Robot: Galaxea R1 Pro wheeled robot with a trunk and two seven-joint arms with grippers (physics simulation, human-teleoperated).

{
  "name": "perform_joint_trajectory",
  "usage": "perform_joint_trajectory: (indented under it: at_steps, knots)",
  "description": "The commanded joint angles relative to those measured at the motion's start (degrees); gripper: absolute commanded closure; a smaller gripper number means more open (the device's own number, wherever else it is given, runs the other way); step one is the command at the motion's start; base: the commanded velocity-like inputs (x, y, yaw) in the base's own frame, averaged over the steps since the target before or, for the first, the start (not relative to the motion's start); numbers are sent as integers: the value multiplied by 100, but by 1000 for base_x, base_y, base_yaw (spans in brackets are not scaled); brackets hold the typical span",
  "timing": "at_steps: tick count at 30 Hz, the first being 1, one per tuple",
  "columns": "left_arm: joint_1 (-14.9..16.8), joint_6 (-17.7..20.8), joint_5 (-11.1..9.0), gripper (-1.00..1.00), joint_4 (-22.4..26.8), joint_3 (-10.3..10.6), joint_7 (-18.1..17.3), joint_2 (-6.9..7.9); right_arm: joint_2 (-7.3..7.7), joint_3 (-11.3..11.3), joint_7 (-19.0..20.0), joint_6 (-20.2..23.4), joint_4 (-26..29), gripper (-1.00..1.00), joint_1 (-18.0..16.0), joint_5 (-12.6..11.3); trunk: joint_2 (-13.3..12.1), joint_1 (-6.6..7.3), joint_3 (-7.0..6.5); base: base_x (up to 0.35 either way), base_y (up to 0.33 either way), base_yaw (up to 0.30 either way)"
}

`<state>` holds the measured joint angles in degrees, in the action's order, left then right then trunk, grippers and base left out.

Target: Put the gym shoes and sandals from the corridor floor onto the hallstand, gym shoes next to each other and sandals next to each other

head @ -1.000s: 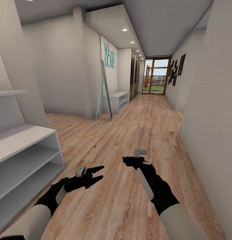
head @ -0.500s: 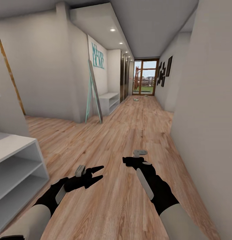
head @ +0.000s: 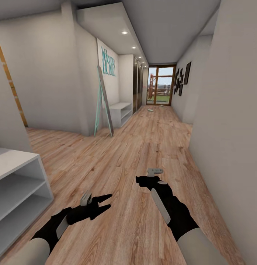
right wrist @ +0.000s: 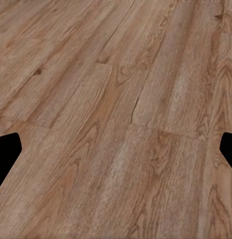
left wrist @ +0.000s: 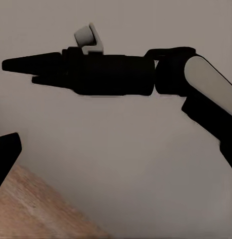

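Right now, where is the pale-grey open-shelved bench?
In the head view, the pale-grey open-shelved bench stands at the near left edge on the wood-plank floor, just left of the left gripper.

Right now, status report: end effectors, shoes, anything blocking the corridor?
Left end effector open, empty. Right end effector empty over bare floor; fingers wide apart in the wrist view. Small objects far down the corridor, too small to identify. Nothing in the way.
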<state>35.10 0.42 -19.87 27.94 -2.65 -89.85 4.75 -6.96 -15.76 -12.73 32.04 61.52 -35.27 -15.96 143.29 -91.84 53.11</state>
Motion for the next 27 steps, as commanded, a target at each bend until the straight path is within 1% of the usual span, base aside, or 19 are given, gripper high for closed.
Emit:
perform_joint_trajectory:
  at_steps: [1,6,10,14,22,27]
  knots:
    - [-30,4,-8,-100,-8,-3,-15,25,2,-12,-55,15,5,-100,-4,-56,3,1,6,0,0,0]
    - [-192,2,-8,-100,-30,-22,-15,87,2,-19,-55,13,1,-100,-4,-35,3,1,6,0,0,0]
    - [-322,-4,-8,-100,-31,-33,-15,180,2,-22,-56,13,1,-100,-4,-31,3,1,6,0,0,0]
    - [-372,-12,-8,-100,-6,-47,114,287,2,-23,-55,12,1,-100,-6,-30,3,1,6,0,0,0]
    - [-366,-31,-14,-100,63,-50,371,317,2,-24,-55,13,1,-100,-6,-30,3,1,6,0,0,0]
    - [-364,-23,-8,-100,224,-21,532,262,2,-24,-55,12,1,-100,-6,-30,3,1,6,0,0,0]
